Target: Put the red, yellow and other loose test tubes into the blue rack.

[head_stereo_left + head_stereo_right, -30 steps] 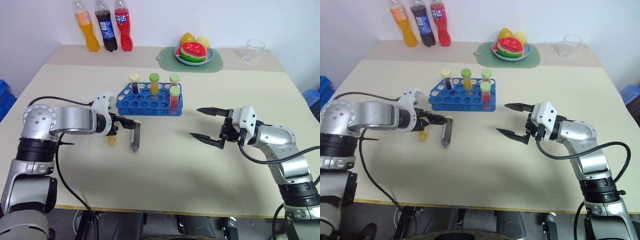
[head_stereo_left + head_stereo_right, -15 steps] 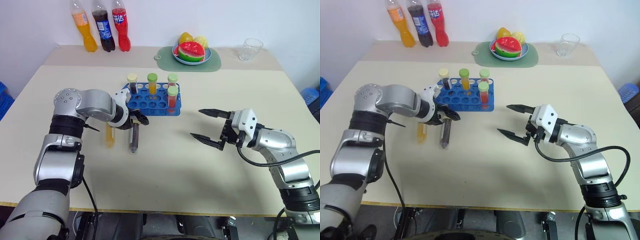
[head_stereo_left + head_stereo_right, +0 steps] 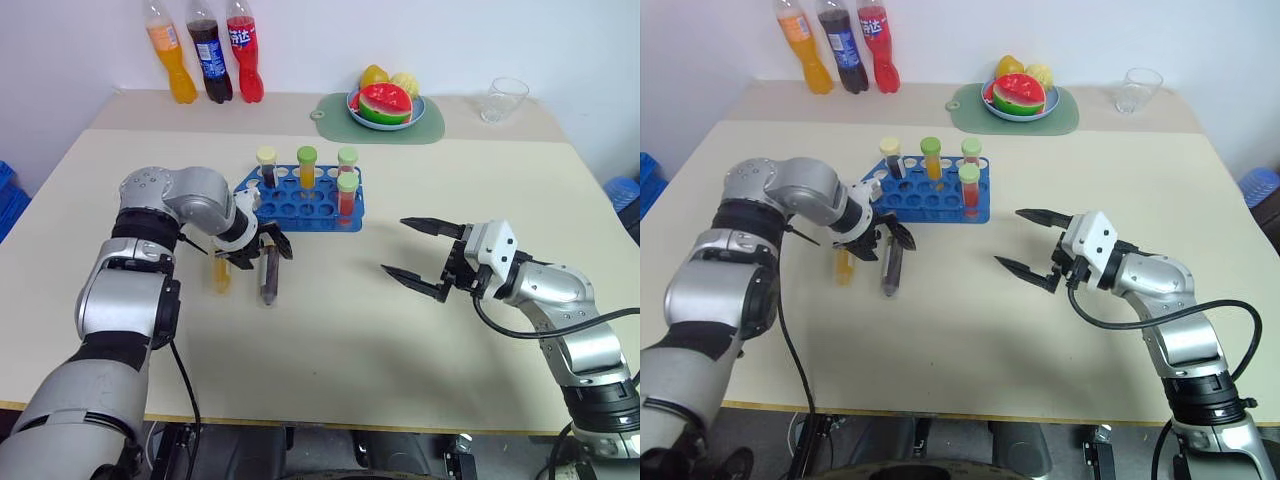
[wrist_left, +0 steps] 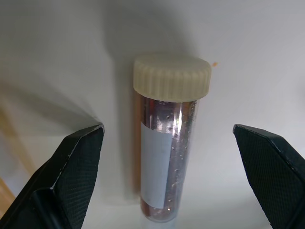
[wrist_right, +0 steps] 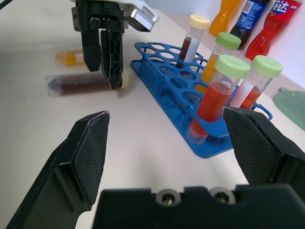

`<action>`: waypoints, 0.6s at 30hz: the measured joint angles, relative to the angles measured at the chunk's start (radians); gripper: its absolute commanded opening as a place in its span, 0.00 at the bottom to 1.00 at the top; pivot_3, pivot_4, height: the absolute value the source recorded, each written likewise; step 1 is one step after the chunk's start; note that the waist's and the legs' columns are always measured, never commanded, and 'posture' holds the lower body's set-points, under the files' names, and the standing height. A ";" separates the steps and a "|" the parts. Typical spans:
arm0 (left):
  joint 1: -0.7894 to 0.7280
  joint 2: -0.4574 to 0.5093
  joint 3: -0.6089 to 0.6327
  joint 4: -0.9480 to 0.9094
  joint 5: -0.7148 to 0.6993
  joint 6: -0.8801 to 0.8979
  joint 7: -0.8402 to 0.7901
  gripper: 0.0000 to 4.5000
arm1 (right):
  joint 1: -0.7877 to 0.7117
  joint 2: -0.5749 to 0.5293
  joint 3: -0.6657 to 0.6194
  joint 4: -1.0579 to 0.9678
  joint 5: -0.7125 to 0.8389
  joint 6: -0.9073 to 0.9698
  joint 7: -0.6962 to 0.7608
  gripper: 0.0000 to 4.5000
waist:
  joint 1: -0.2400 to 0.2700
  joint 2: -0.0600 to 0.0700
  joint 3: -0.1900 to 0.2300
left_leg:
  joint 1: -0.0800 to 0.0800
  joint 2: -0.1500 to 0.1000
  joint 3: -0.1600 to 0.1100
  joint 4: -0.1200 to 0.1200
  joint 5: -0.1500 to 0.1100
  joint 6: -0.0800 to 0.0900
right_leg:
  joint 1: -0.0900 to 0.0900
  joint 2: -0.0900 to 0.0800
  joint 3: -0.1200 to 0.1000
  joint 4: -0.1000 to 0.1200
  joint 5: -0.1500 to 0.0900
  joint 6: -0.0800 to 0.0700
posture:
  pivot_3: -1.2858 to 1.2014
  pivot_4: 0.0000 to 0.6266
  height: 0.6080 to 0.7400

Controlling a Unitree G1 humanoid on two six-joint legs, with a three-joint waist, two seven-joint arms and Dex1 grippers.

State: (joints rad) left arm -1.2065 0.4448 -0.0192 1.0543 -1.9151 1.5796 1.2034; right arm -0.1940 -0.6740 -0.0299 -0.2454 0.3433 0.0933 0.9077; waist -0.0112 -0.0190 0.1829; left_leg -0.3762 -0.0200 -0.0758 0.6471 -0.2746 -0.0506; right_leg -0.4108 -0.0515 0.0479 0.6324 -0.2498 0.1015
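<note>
Left gripper [image 3: 266, 247] open over brown tube [image 3: 268, 277], two tubes loose, four racked.

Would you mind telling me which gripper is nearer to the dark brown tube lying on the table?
The left gripper: it hangs open right above the dark brown tube, near its cream cap. The right gripper, also open, is well off to the tube's right, over bare table.

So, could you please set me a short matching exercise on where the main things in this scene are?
Things:
1. dark brown tube
2. yellow-orange tube
3. blue rack
4. right gripper

Places or states:
A. lying flat, on the far side of the left gripper from the other gripper
B. holding four upright tubes
C. open, holding nothing
D. lying flat, under the open left gripper

Pairs: 1-D, 2-A, 3-B, 4-C
</note>
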 measured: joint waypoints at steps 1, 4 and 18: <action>-0.011 -0.008 0.012 0.019 0.021 0.000 0.005 1.00 | 0.007 0.000 -0.001 -0.003 0.000 0.002 -0.002 0.93 | 0.000 0.000 0.000 | 0.000 0.000 0.001 0.000 0.000 0.000 | 0.000 0.000 0.000 0.000 0.000 0.000 | 0.52 0.24 1.00; -0.027 -0.038 0.056 0.037 0.088 -0.005 0.022 1.00 | 0.025 0.000 -0.005 -0.015 0.000 0.009 -0.009 0.93 | 0.000 0.000 0.000 | 0.001 0.000 0.001 0.000 0.000 -0.001 | 0.001 0.000 0.000 0.000 0.000 0.000 | 0.52 0.24 1.00; -0.065 -0.096 0.285 0.095 0.420 0.011 -0.010 0.17 | 0.067 -0.016 -0.025 -0.064 0.037 0.020 0.037 0.94 | 0.003 0.000 0.000 | 0.001 -0.003 0.000 0.000 0.002 -0.004 | 0.004 -0.004 -0.002 -0.001 -0.001 0.004 | 0.52 0.24 1.00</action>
State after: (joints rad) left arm -1.2713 0.3486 0.2655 1.1492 -1.4951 1.5906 1.1936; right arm -0.1267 -0.6897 -0.0545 -0.3092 0.3800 0.1128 0.9446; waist -0.0078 -0.0191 0.1827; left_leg -0.3750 -0.0235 -0.0757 0.6472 -0.2722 -0.0550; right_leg -0.4073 -0.0554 0.0458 0.6317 -0.2506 0.1052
